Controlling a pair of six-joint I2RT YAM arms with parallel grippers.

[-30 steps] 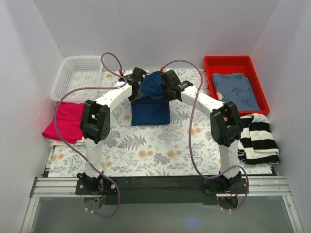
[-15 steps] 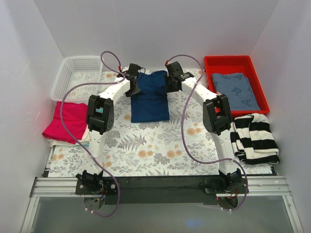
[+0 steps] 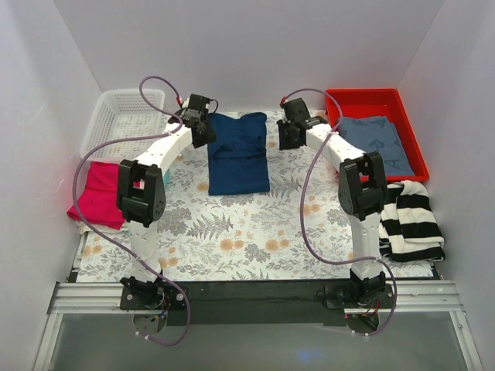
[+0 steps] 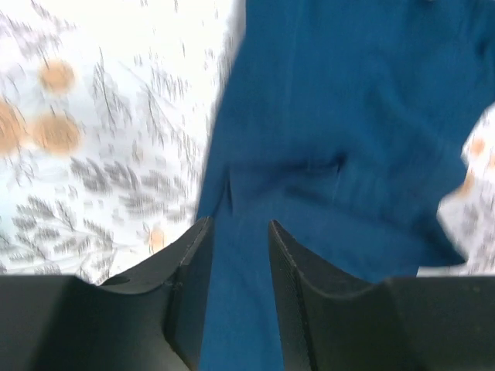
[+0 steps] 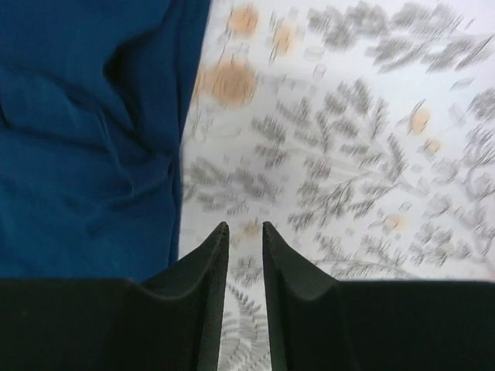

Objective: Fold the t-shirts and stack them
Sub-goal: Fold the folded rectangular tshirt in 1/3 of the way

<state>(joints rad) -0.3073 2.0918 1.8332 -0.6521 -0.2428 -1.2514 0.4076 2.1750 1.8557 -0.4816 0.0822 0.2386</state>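
A navy t-shirt (image 3: 238,153) lies folded into a rectangle at the back middle of the floral cloth. My left gripper (image 3: 203,133) hovers at its far left corner, jaws open; in the left wrist view the gripper (image 4: 238,232) is open over navy fabric (image 4: 348,116) with nothing pinched. My right gripper (image 3: 288,137) stands just off the shirt's right edge. In the right wrist view that gripper (image 5: 244,232) is open over bare floral cloth, and the navy shirt (image 5: 85,139) lies to its left.
A red-pink shirt (image 3: 100,193) lies at the left edge below a white basket (image 3: 124,116). A red tray (image 3: 371,102) at the back right holds a grey-blue shirt (image 3: 377,143). A black-and-white striped garment (image 3: 410,220) lies at the right. The floral cloth (image 3: 247,232) covers the table.
Both grippers have opened, let go of the navy shirt's sides and moved apart to either side. The lifted part of the shirt now lies flat.
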